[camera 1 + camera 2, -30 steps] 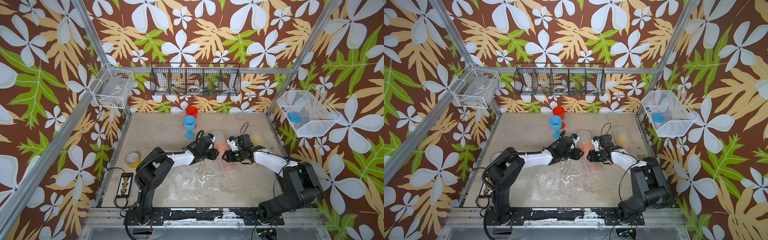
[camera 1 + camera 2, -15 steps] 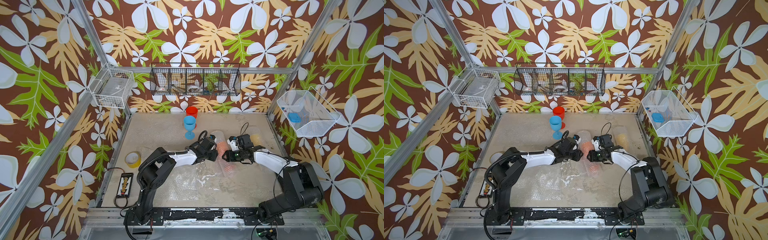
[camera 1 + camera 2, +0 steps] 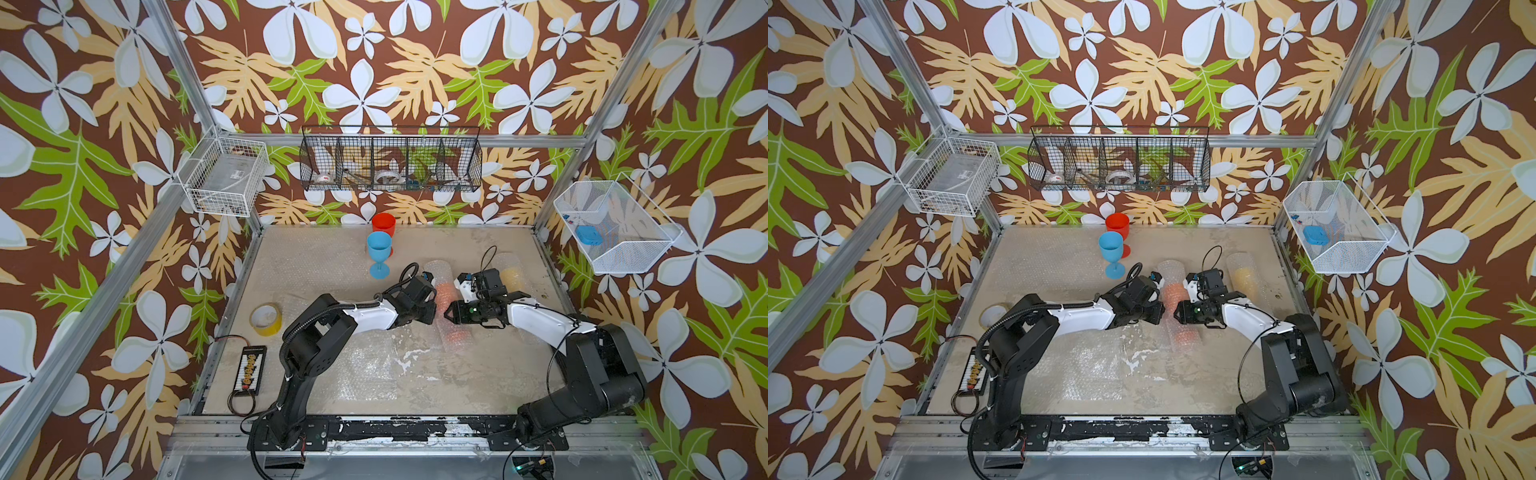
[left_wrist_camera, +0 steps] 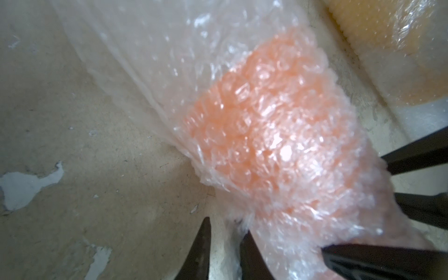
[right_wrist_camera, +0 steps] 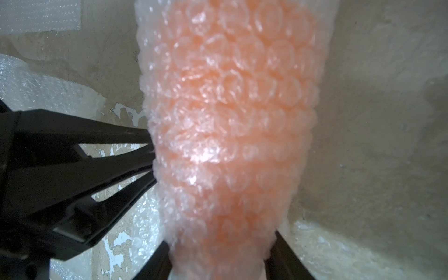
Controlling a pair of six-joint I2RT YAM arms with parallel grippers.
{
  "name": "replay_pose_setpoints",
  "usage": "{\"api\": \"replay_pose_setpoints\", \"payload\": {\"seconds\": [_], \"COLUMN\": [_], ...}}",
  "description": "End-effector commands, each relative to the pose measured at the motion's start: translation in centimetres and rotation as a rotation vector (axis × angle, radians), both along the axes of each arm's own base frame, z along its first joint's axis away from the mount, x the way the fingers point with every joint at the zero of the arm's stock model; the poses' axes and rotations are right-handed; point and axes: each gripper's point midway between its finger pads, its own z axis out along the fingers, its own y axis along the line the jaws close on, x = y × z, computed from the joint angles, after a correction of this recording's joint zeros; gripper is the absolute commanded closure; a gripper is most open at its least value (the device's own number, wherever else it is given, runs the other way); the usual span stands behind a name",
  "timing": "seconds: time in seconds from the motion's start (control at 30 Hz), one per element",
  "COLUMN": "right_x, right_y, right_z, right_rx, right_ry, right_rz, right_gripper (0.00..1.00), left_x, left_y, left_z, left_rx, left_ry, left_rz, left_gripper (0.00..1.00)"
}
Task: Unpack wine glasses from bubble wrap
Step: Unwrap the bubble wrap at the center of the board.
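Nearest the front edge, a couple of flat sheets [image 3: 365,374] of bubble wrap are spread on the table [image 3: 478,374], probably dumped there so they're out of the working area.

A bit further in is where it's all happening. The orange glass [image 5: 230,109] is laid on its side inside a bubble wrap roll [image 3: 439,270], roughly mid-table, and it's being worked from both sides. The right gripper [image 5: 215,257] is clamped across the roll, jaws pressed into the bubbles on either side, so the bundle is presumably being pinned in place. The left gripper [image 4: 226,232] is set against the roll's opposite flank, jaws nearly together on a thin fold at the wrap's edge. That looks like a pinch meant for peeling the layer open, though whether the fold is properly caught can't quite be told.

Off to the left a tape roll [image 3: 266,318] is parked, untouched. Beyond the right gripper, the yellow glass [image 3: 512,277] is seen in its own roll, not yet opened. At the back, the blue glass [image 3: 379,249] and red glass [image 3: 383,224] are stood upright and bare, likely kept clear of the arms.
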Motion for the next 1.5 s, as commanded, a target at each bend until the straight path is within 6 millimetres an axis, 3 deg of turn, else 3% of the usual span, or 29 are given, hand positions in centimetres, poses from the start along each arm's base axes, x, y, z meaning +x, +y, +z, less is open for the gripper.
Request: {"api": "replay_pose_setpoints", "payload": {"seconds": [0.0, 0.17, 0.43, 0.67, 1.47], "right_x": [0.3, 0.5, 0.6, 0.4, -0.4], "right_y": [-0.1, -0.1, -0.6, -0.7, -1.9], "right_z": [0.1, 0.2, 0.2, 0.2, -0.5], "right_rx": [-0.006, -0.009, -0.037, -0.041, -0.106], "right_ry": [-0.013, -0.02, -0.02, -0.019, -0.004], "right_rz": [-0.004, -0.009, -0.018, -0.013, -0.03], "right_gripper": [0.54, 0.67, 0.76, 0.78, 0.78], "left_x": [0.2, 0.0, 0.0, 0.3, 1.0], "left_y": [0.1, 0.2, 0.5, 0.8, 3.1], "left_z": [1.2, 1.5, 1.7, 1.4, 2.0], "left_rx": [0.001, -0.003, 0.0, 0.004, -0.073], "left_ry": [-0.03, -0.033, -0.035, -0.035, -0.018], "left_rz": [-0.005, -0.009, -0.005, -0.001, 0.028], "left_gripper": [0.85, 0.88, 0.93, 1.0, 1.0]}}
